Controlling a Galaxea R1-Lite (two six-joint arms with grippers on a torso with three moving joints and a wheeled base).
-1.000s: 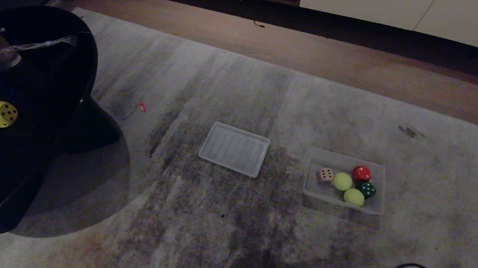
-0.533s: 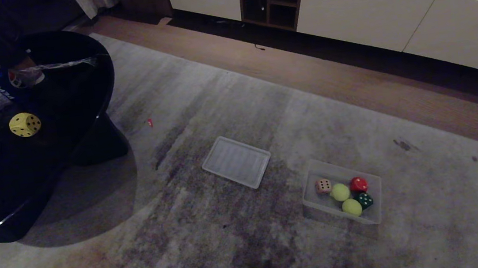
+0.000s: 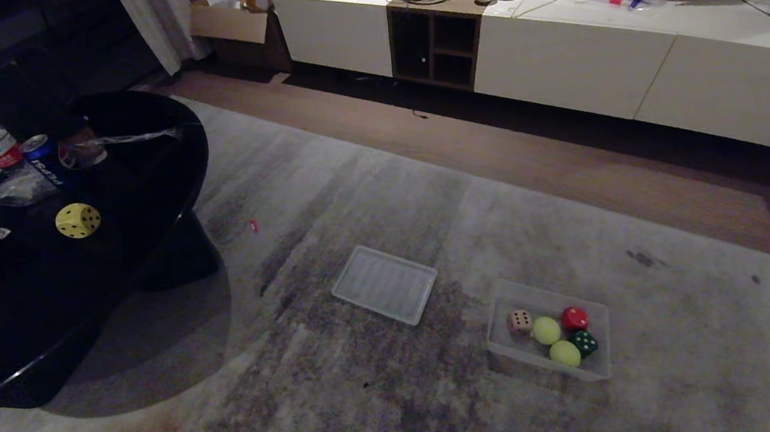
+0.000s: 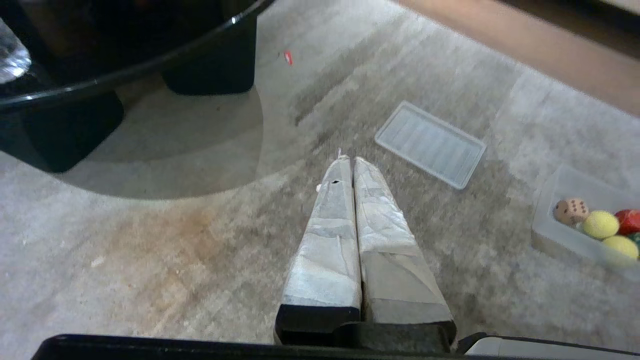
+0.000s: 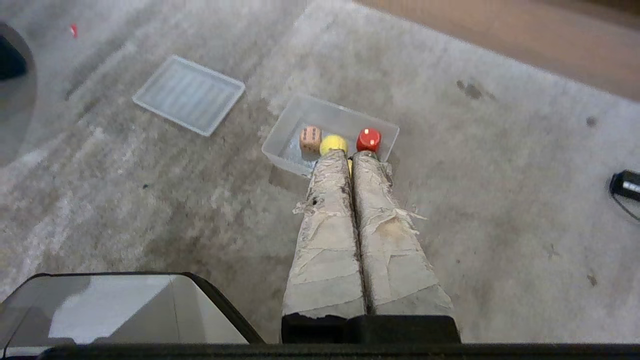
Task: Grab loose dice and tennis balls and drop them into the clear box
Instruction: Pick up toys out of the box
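We see the box [image 3: 604,336] on the rug at five o'clock, holding the beige die [image 3: 519,321] and two balls [image 3: 546,330]. The yellow die [image 3: 78,220] sits on the table [image 3: 160,189] at nine o'clock. Both end effectors, left [image 4: 348,161] and right [image 5: 353,155], are clenched and empty.

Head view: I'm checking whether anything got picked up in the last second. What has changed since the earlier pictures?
Only the camera tilted up, so the whole scene slid down. Nothing was grasped or released. The yellow die stays on the black table, the clear box keeps its contents, and the left gripper and right gripper stay shut.
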